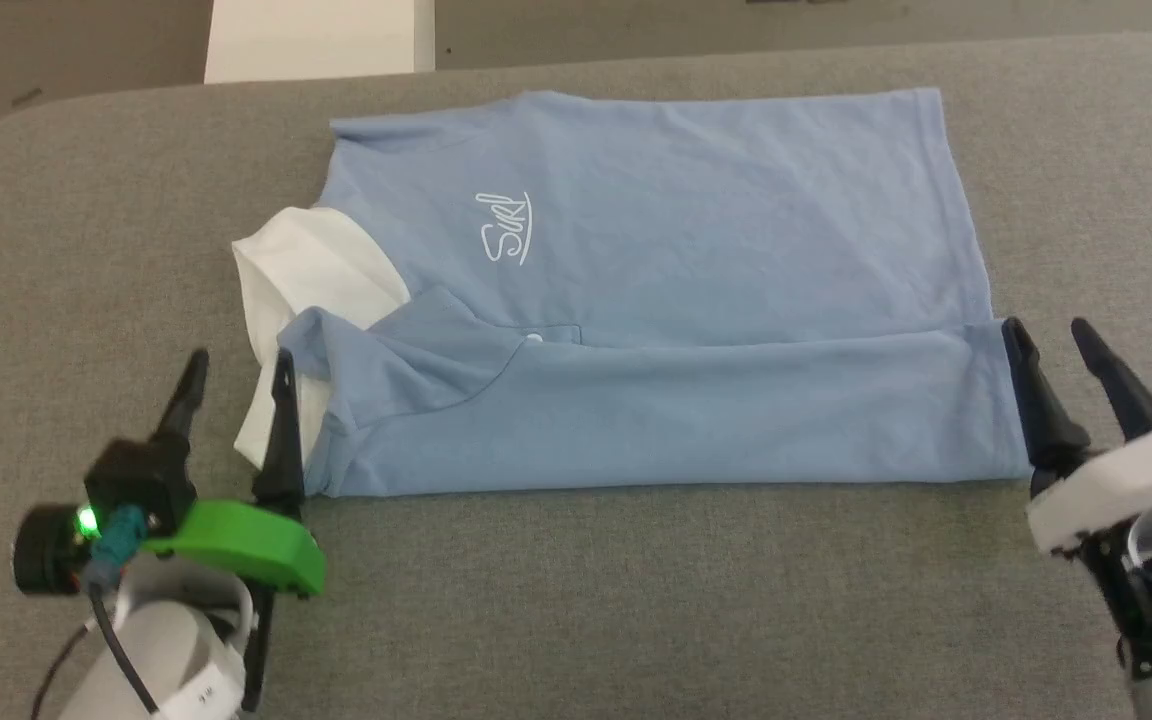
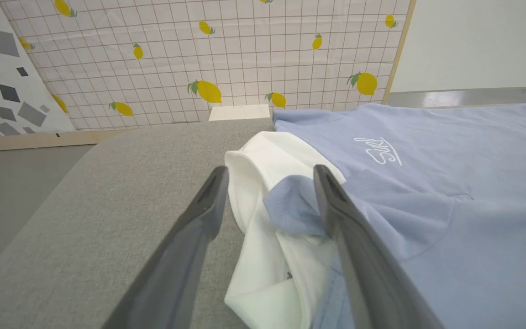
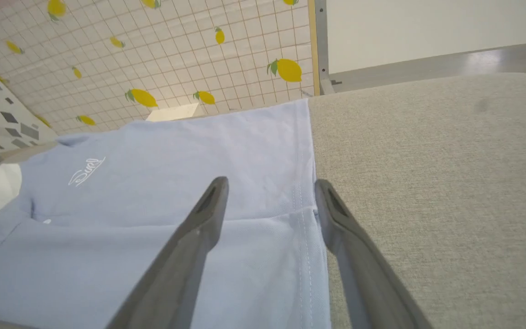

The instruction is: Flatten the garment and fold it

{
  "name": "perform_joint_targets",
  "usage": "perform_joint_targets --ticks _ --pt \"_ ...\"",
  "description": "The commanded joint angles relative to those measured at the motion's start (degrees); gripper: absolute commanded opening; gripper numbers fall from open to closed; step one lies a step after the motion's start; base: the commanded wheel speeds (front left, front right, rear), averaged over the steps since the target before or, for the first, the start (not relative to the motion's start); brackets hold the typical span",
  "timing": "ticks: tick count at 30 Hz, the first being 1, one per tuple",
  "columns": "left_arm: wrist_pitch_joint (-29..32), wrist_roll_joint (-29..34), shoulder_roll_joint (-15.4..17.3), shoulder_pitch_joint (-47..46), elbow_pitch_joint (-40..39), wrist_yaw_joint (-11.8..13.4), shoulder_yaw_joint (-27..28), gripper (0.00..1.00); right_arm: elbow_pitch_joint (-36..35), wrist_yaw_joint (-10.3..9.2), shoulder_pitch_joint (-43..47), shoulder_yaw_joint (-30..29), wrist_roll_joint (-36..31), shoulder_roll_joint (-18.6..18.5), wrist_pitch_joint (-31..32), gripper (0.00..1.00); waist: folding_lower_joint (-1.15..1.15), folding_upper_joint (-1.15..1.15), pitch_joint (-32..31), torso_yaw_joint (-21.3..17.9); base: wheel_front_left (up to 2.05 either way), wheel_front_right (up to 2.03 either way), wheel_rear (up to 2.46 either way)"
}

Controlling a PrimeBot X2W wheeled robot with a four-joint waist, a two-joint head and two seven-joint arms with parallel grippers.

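blue garment (image 1: 656,300) is folded once; left gripper (image 1: 241,362) and right gripper (image 1: 1046,332) are held spread, 2 end pinches probably needed next.

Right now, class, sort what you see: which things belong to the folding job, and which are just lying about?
Belong to the job: garment; left gripper; right gripper.

Just lying about: white block beyond the table; lemon-patterned backdrop.
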Motion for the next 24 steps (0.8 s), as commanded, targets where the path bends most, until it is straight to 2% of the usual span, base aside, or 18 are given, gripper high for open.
perform_joint_targets --ticks 1,6,10,17,24 --pt "-0.4 0.5 -0.3 1.5 -0.2 0.4 -0.3 1.00 -0.8 -0.09 1.7 -0.8 -0.8 1.4 -1.7 1.00 0.00 0.00 -1.0 -0.1 0.00 0.00 0.00" --pt "-0.6 0.7 -1.0 5.1 0.9 1.1 -1.7 1.00 -3.2 -0.09 6.5 -2.3 -2.6 6.2 -6.5 1.00 0.00 0.00 -2.1 -1.3 0.00 0.00 0.00" --pt "0.4 0.6 -1.5 6.4 3.1 1.8 -2.5 1.00 -4.2 -0.09 8.7 -2.8 -3.0 8.5 -7.8 1.00 0.00 0.00 -2.6 -2.2 0.00 0.00 0.00" --pt "3.7 -1.8 -3.2 6.3 7.9 4.0 -1.4 1.00 -3.9 -0.09 9.1 -2.7 -3.6 9.6 -7.8 1.00 0.00 0.00 -2.6 -3.6 0.00 0.00 0.00" --pt "11.7 -6.8 -5.2 4.9 11.3 7.8 1.4 1.00 -3.9 -0.09 8.8 -1.9 -3.6 10.1 -7.2 1.00 0.00 0.00 -2.0 -4.7 0.00 0.00 0.00"
